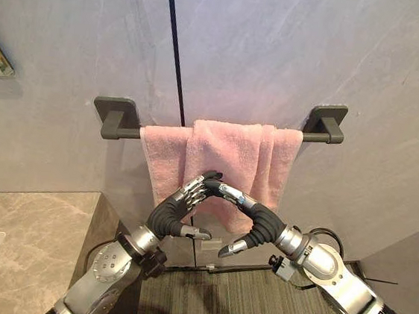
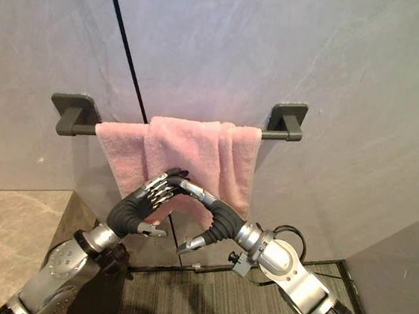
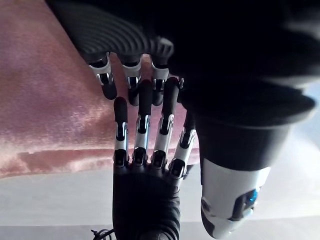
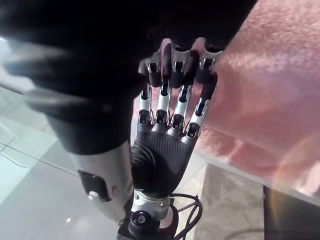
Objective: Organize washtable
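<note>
towel (image 1: 225, 151): pink, draped over the bar (image 1: 318, 137) in a few overlapping folds. It sits about mid-bar, so a short stretch of bare bar shows at both ends. The middle fold hangs lowest.

bar: dark grey, two chunky brackets, mounted level on the wall (image 1: 318, 48).

left hand (image 1: 167, 214): comes up from the lower left, right in front of the lower middle of the towel. Its fingers (image 1: 193, 189) are stretched out and relaxed, with the tips resting on the cloth. The thumb (image 1: 195, 233) sticks out underneath, off the towel, so it isn't grabbing anything.

right hand (image 1: 259, 221): basically the mirror image, coming in from the lower right. Its fingers (image 1: 228, 193) are out straight too, tips on the same patch of towel. The thumb (image 1: 234, 246) hangs free below, so no pinch here either.

hands together: the fingertips meet nose to nose against the towel. In the wrist views the two rows of dark tips slot in between each other, with pink cloth behind them.

wall: grey stone look, with a thin dark seam (image 1: 174, 48) running down behind the left part of the towel.

counter (image 1: 30, 221): beige marble, lower left, well apart from the hands.

floor (image 1: 254, 304): grey striped carpet below the arms.
</note>
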You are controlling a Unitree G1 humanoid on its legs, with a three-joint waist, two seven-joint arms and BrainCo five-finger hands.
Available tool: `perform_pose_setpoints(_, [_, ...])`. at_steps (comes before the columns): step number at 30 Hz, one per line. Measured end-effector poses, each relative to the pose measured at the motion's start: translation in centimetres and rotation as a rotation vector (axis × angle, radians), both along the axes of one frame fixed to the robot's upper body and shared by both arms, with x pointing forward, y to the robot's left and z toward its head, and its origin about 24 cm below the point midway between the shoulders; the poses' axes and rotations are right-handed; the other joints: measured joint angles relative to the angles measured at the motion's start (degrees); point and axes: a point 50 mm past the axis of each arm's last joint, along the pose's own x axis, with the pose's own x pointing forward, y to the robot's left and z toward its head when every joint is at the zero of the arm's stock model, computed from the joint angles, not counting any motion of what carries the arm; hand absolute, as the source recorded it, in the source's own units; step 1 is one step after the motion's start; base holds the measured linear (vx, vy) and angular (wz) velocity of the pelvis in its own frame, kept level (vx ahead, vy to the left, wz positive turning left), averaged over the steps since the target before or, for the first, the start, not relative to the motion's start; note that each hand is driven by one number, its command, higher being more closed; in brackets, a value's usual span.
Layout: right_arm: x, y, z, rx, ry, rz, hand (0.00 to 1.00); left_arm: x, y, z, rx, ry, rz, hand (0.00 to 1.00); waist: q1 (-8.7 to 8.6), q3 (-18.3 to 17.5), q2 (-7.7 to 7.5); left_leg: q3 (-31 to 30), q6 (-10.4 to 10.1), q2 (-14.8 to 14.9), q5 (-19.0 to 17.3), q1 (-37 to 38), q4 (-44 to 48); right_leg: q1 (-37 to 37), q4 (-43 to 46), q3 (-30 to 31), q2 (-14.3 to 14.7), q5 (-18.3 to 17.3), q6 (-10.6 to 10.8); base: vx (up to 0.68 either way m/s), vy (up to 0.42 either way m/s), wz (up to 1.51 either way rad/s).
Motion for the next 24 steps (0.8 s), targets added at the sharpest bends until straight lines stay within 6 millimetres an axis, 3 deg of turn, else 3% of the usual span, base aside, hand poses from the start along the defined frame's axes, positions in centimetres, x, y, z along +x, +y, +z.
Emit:
perform_pose_setpoints(6, [1.0, 0.2, -1.3, -0.037, 0.008, -0.053, 0.0, 1.2, -0.7, -1.2, 0.045, 0.013, 0.069, 0.0, -0.02, 0.0, 0.0, -0.6, 0.0, 0.0, 0.1, -1.2, -0.1, -0.9, 0.0, -1.1, 0.0, 0.0, 0.0, 0.01, -0.008, 0.05])
perform_pose_setpoints(17, [2.0, 0.6, -1.7, -0.036, -0.017, -0.116, 0.0, 2.4, -1.2, -1.5, 0.083, -0.016, 0.14, 0.0, -0.01, -0.3, -0.13, -1.0, 0.1, -0.2, 1.9, -1.2, -2.5, -1.6, -0.1, -1.4, 0.0, 0.4, -0.6, -0.01, -0.002, 0.02])
perform_pose_setpoints(24, [2.6, 0.7, -2.8, -0.032, 0.025, -0.168, 0.0, 2.7, -0.8, -2.8, 0.111, 0.023, 0.179, 0.0, 0.0, -1.0, -1.06, -1.2, -0.2, 0.1, 3.3, -1.4, -3.9, -1.9, -1.0, -1.2, 0.5, 1.0, -0.8, -0.04, -0.012, 0.0])
